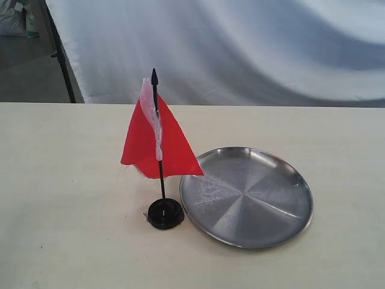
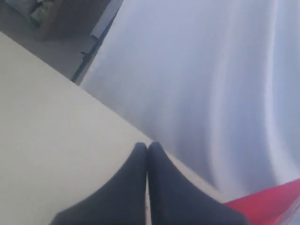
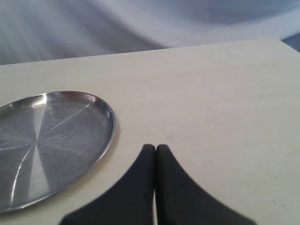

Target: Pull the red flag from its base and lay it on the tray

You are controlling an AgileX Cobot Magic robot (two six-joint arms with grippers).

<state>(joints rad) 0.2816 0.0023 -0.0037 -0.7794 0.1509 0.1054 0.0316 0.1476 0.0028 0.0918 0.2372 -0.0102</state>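
Observation:
The red flag [image 1: 171, 147] stands upright on its thin black stick, planted in the small round black base [image 1: 165, 214] near the table's middle. A strip of clear wrap hangs along the stick. Just right of the base lies the round steel tray [image 1: 246, 195], with nothing in it. Neither gripper shows in the exterior view. My left gripper [image 2: 147, 146] is shut with nothing in it, over bare table, and a corner of the red flag [image 2: 267, 204] shows beside it. My right gripper [image 3: 155, 147] is shut with nothing in it, a short way from the tray [image 3: 47, 140].
The pale table [image 1: 60, 198] runs to a far edge backed by a white cloth [image 1: 240, 48]. A dark stand leg [image 1: 60, 54] and floor show at the back left.

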